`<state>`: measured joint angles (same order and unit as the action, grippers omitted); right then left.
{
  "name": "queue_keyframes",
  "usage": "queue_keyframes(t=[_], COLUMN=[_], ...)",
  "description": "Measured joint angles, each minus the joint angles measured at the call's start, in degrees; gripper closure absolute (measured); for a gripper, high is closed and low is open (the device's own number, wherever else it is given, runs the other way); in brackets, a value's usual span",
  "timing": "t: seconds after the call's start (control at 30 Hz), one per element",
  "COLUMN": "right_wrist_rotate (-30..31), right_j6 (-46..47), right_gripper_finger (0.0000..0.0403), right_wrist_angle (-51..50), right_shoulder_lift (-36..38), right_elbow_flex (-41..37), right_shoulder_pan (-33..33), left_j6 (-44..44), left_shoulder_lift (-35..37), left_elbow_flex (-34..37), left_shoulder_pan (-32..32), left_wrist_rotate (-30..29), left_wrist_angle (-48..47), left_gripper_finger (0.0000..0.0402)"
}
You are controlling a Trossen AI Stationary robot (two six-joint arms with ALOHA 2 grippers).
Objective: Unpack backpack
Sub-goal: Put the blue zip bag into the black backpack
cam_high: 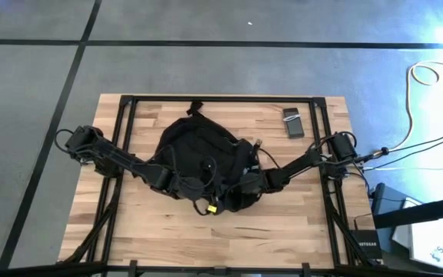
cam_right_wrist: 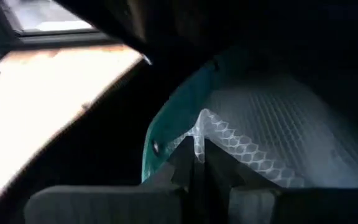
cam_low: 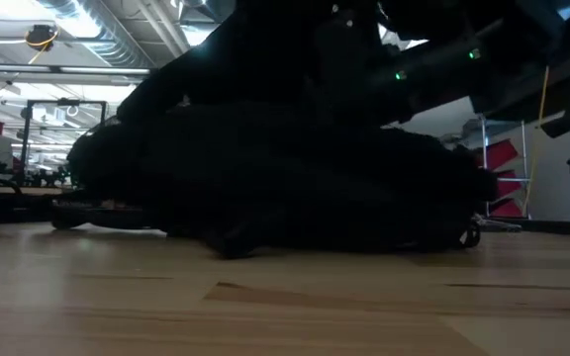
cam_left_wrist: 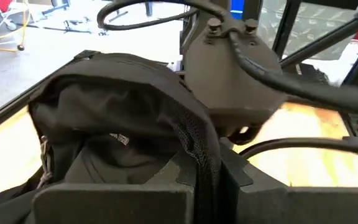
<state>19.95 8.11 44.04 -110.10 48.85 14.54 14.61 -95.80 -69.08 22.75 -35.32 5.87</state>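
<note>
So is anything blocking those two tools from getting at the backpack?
Nothing visible does. Both are already at the backpack: the left tool is shut on a black mesh edge of it, and the right tool is inside the opening, shut on the translucent teal-edged pouch.

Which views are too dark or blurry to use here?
Low view: large black soft fabric backpack is a backlit silhouette, no detail. Right wrist view: dim inside the bag, only the translucent teal-edged mesh pouch catches light. High view: evenly lit, glare top right.
</note>
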Motion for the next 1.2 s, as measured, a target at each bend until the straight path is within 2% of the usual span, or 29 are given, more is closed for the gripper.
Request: queue_keyframes(t=[0.2, 0.3, 0.43, 0.57, 0.67, 0.77, 0.87, 0.97, 1.2], right_wrist_rotate=[-5.36, -7.75, -7.98, -7.72, -14.13, -14.96, -11.89, -5.86, 1.55], right_j6=[-5.41, -5.71, -6.1, -5.43, -3.55, -4.28, -7.67, -10.25, -10.98], right_gripper_finger=[0.0402, 0.0402, 0.039, 0.0336, 0.0272, 0.0204, 0.0146, 0.0117, 0.012], right_wrist_angle=[7.47, 8.03, 5.26, -1.21, -1.59, -3.6, -10.16, -17.68, -36.99], right_shoulder_lift=[-0.02, -0.02, 0.01, 0.24, 1.13, 3.66, 7.21, 9.71, 14.85], right_elbow_flex=[-0.01, -0.01, 0.03, 0.16, 0.16, 0.16, 0.18, 0.27, 0.34], right_shoulder_pan=[-0.01, -0.04, -0.26, -0.3, 0.77, 3.33, 5.76, 7.21, 11.47], left_j6=[-0.09, -0.3, -0.31, -0.46, -0.42, -0.32, -1.35, -3.54, -4.1], left_shoulder_lift=[0.23, 0.21, 0.09, -0.16, -0.19, -0.14, -0.05, -0.14, -0.44], left_elbow_flex=[-0.26, -0.26, -0.21, 0.0, 0.03, -0.19, -0.24, -0.08, 0.61], left_shoulder_pan=[0.51, 0.56, 0.58, 0.63, 0.63, 1.11, 1.74, 2.46, 3.18], left_wrist_rotate=[0.94, 1.1, 1.15, 1.09, 1.17, 1.84, 1.71, 1.0, 0.65], left_wrist_angle=[1.84, 1.85, 1.23, 0.24, 0.79, 2.31, 3.45, 4.35, 3.18], left_gripper_finger=[0.0396, 0.0396, 0.0396, 0.0396, 0.0396, 0.0396, 0.0396, 0.0396, 0.0396])
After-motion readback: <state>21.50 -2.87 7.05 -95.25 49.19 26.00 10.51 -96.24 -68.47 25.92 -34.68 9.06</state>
